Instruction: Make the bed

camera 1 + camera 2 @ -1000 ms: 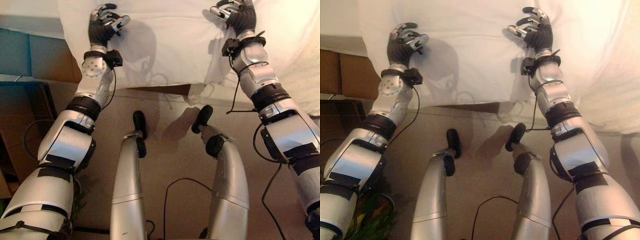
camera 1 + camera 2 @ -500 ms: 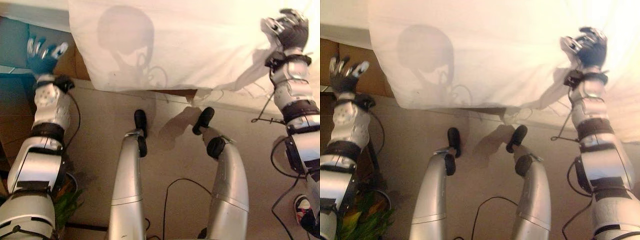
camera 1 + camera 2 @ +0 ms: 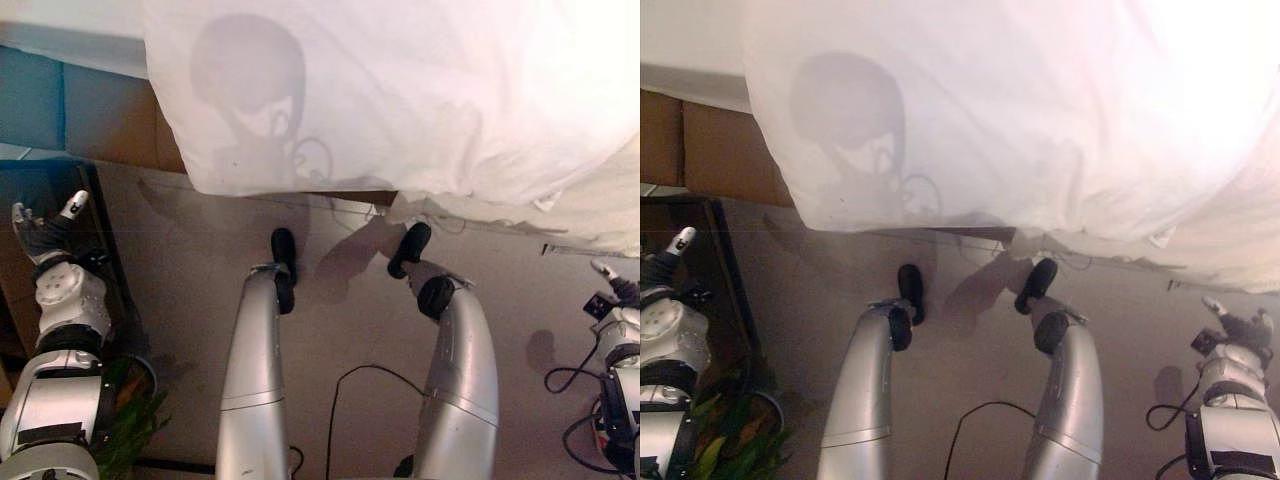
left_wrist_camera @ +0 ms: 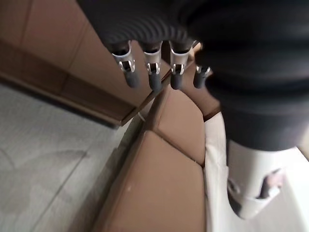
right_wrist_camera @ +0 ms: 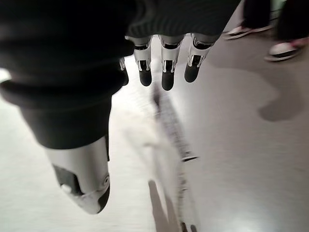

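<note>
A white sheet (image 3: 420,90) drapes over the bed edge across the top of the frame. The left hand (image 3: 45,232) at lower left and right hand (image 3: 1238,328) at lower right hang empty, fingers relaxed straight. Next likely calls for regripping the hem.

Readable text: none on any surface.
White cloth bed cover (image 3: 400,90): plain, with no print, label or number on it (a small pale tab sits at its lower edge, too small to read).
Brown padded bed frame panels (image 4: 159,188): bare, no marks or signs.
Grey smooth floor (image 5: 251,159): no lettering on it.
Person's light-soled shoes (image 5: 285,48): beyond the right hand's fingertips, blurred, so any marking on them cannot be made out.
</note>
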You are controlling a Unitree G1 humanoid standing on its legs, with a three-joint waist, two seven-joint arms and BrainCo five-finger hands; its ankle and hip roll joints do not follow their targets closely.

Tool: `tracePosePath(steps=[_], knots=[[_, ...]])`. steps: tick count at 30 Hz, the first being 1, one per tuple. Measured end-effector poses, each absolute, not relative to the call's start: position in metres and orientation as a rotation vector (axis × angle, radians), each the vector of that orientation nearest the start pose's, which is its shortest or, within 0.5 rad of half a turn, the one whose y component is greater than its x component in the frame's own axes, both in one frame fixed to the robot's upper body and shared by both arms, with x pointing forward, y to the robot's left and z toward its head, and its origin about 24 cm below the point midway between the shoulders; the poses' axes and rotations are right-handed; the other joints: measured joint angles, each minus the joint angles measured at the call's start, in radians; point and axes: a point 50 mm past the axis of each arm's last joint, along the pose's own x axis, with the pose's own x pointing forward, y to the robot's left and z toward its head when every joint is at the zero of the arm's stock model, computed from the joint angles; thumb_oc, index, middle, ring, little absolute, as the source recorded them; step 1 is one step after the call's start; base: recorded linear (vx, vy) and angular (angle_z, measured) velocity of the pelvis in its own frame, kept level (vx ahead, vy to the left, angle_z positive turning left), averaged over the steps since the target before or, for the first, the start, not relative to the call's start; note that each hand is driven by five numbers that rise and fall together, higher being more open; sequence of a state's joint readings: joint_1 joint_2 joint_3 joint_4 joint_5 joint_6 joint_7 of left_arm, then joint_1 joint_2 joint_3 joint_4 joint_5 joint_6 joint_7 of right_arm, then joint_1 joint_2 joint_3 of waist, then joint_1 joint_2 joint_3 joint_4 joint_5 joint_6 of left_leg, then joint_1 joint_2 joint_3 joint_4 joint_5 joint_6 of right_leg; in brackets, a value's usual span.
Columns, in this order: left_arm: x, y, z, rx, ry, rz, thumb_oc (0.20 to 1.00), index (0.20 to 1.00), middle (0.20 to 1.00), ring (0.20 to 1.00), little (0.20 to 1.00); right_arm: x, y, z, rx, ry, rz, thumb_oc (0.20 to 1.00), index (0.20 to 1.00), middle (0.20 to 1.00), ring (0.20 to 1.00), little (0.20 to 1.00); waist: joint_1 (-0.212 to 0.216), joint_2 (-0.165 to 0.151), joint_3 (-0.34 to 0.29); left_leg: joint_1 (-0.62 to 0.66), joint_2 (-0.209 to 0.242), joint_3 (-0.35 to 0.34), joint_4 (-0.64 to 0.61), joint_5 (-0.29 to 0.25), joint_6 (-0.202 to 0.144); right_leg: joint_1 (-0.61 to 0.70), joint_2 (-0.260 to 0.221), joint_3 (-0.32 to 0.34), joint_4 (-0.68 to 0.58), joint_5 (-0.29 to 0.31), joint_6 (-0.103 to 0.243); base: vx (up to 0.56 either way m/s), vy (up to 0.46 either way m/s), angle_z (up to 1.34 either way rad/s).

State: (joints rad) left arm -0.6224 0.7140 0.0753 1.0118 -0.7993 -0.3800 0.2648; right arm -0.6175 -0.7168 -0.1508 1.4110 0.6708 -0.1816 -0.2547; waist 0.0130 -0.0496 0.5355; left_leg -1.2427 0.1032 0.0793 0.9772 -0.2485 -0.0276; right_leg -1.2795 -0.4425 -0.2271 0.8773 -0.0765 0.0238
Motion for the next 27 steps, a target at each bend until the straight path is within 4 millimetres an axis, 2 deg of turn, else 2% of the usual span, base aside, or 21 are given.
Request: tracePosePath(steps=[2,3,4,7,8,9,10,11,13,14,15,16,17,18,20,22,25,27], knots=[[0.311,0.361,0.101,-0.269,-0.197,0.756,1.0,1.0,1.0,1.0,1.0,0.255,-0.394,0.015,0.187,0.387,-0.983,1.0,1.0,1.0,1.0,1.0,0.004,0.001,0.0,0.086,-0.002,0.0,-0.049,0.007,0.003,0.091,0.0,-0.022,-0.042,0.003,0.005,-0.03,-0.045,0.05],[0.311,0.356,0.095,-0.279,-0.185,0.743,1.0,1.0,1.0,1.0,1.0,0.256,-0.389,0.01,0.195,0.404,-0.973,1.0,1.0,1.0,1.0,1.0,0.004,0.001,0.0,0.108,-0.003,0.0,-0.064,0.011,0.003,0.114,0.0,-0.029,-0.055,0.003,0.005,-0.01,-0.046,0.09],[0.309,0.347,0.08,-0.294,-0.146,0.729,1.0,1.0,1.0,1.0,1.0,0.255,-0.381,-0.001,0.208,0.439,-0.954,1.0,1.0,1.0,1.0,1.0,0.004,0.001,0.0,0.159,-0.005,0.0,-0.097,0.018,0.001,0.167,0.002,-0.039,-0.08,0.005,0.009,0.0,-0.044,0.08],[0.294,0.337,0.045,-0.275,-0.039,0.72,1.0,1.0,1.0,1.0,1.0,0.252,-0.363,-0.021,0.191,0.497,-0.886,1.0,1.0,1.0,1.0,1.0,0.003,0.002,0.002,0.3,-0.005,0.0,-0.168,0.026,-0.008,0.317,0.013,-0.076,-0.143,0.01,0.016,0.01,-0.059,0.05],[0.28,0.33,0.018,-0.252,0.05,0.704,1.0,1.0,1.0,1.0,1.0,0.249,-0.346,-0.036,0.137,0.53,-0.784,1.0,1.0,1.0,1.0,1.0,0.004,0.003,0.002,0.407,0.0,0.0,-0.223,0.035,-0.021,0.428,0.029,-0.094,-0.198,0.017,0.029,-0.02,-0.06,0.01],[0.274,0.326,0.005,-0.248,0.094,0.697,1.0,1.0,1.0,1.0,1.0,0.247,-0.338,-0.042,0.114,0.545,-0.739,1.0,1.0,1.0,1.0,1.0,0.004,0.003,0.001,0.455,0.001,0.0,-0.248,0.037,-0.024,0.477,0.034,-0.098,-0.22,0.02,0.032,0.07,-0.044,-0.02],[0.259,0.319,-0.015,-0.243,0.161,0.676,1.0,1.0,1.0,1.0,1.0,0.248,-0.322,-0.048,0.074,0.54,-0.634,1.0,1.0,1.0,1.0,1.0,0.003,0.003,0.003,0.559,0.002,0.003,-0.308,0.049,-0.031,0.584,0.051,-0.12,-0.282,0.034,0.034,0.12,-0.043,-0.08],[0.242,0.309,-0.039,-0.234,0.251,0.645,1.0,1.0,1.0,1.0,1.0,0.239,-0.308,-0.06,0.021,0.567,-0.534,1.0,1.0,1.0,1.0,1.0,0.002,0.002,-0.002,0.689,0.003,0.005,-0.386,0.06,-0.039,0.71,0.075,-0.13,-0.359,0.045,0.046,0.18,-0.082,-0.12],[0.221,0.307,-0.058,-0.204,0.336,0.631,1.0,1.0,1.0,1.0,1.0,0.234,-0.299,-0.068,-0.06,0.604,-0.461,1.0,1.0,1.0,1.0,1.0,0.004,0.002,-0.007,0.816,0.008,0.005,-0.458,0.069,-0.047,0.839,0.09,-0.151,-0.425,0.052,0.054,0.08,-0.063,-0.03],[0.208,0.305,-0.068,-0.216,0.374,0.644,1.0,1.0,1.0,1.0,1.0,0.222,-0.294,-0.077,-0.128,0.637,-0.404,1.0,1.0,1.0,1.0,1.0,0.002,0.001,-0.028,0.901,0.01,0.009,-0.524,0.088,-0.052,0.925,0.1,-0.182,-0.487,0.065,0.057,0.24,-0.053,0.13],[0.196,0.303,-0.078,-0.22,0.418,0.649,1.0,1.0,1.0,1.0,1.0,0.204,-0.295,-0.089,-0.163,0.698,-0.383,1.0,1.0,1.0,1.0,1.0,0.005,0.003,-0.089,0.949,0.012,0.007,-0.587,0.105,-0.06,0.973,0.115,-0.2,-0.536,0.072,0.06,0.24,-0.052,0.16],[0.19,0.302,-0.082,-0.202,0.445,0.64,1.0,1.0,1.0,1.0,1.0,0.198,-0.295,-0.093,-0.164,0.724,-0.391,1.0,1.0,1.0,1.0,1.0,0.006,0.002,-0.11,0.981,0.013,0.007,-0.619,0.114,-0.064,1.006,0.122,-0.211,-0.558,0.074,0.062,0.31,-0.042,0.17],[0.179,0.3,-0.091,-0.177,0.503,0.629,1.0,1.0,1.0,1.0,1.0,0.181,-0.295,-0.105,-0.132,0.788,-0.429,1.0,1.0,1.0,1.0,1.0,0.019,0.002,-0.129,1.085,0.013,0.007,-0.698,0.146,-0.071,1.108,0.144,-0.235,-0.626,0.093,0.067,0.16,-0.006,0.09],[0.166,0.295,-0.101,-0.155,0.563,0.605,1.0,1.0,1.0,1.0,1.0,0.161,-0.291,-0.117,-0.135,0.856,-0.42,1.0,1.0,1.0,1.0,1.0,0.033,0.009,-0.209,1.127,0.022,0.012,-0.75,0.143,-0.08,1.144,0.157,-0.251,-0.669,0.09,0.072,0.16,-0.005,0.01],[0.146,0.294,-0.11,-0.12,0.627,0.589,1.0,1.0,1.0,1.0,1.0,0.141,-0.286,-0.127,-0.139,0.92,-0.408,1.0,1.0,1.0,1.0,1.0,0.032,0.008,-0.284,1.205,0.03,0.025,-0.824,0.166,-0.087,1.217,0.183,-0.268,-0.737,0.109,0.079,0.1,0.013,-0.01],[0.122,0.291,-0.123,-0.053,0.74,0.549,1.0,1.0,1.0,1.0,1.0,0.113,-0.281,-0.14,-0.162,1.024,-0.391,1.0,1.0,1.0,1.0,1.0,0.032,0.017,-0.366,1.283,0.034,0.028,-0.885,0.176,-0.094,1.297,0.209,-0.279,-0.806,0.122,0.088,0.1,0.033,0.01],[0.09,0.284,-0.138,0.031,0.905,0.498,1.0,1.0,1.0,1.0,1.0,0.096,-0.278,-0.145,-0.208,1.088,-0.347,1.0,1.0,1.0,1.0,1.0,0.031,0.035,-0.464,1.325,0.032,0.032,-0.932,0.18,-0.096,1.337,0.228,-0.278,-0.864,0.136,0.098,0.01,0.021,-0.04],[0.083,0.278,-0.143,0.07,0.953,0.45,1.0,1.0,1.0,1.0,1.0,0.093,-0.275,-0.147,-0.236,1.107,-0.309,1.0,1.0,1.0,1.0,1.0,0.031,0.04,-0.472,1.34,0.033,0.03,-0.938,0.181,-0.097,1.355,0.232,-0.278,-0.882,0.145,0.097,0.01,0.037,-0.05]])
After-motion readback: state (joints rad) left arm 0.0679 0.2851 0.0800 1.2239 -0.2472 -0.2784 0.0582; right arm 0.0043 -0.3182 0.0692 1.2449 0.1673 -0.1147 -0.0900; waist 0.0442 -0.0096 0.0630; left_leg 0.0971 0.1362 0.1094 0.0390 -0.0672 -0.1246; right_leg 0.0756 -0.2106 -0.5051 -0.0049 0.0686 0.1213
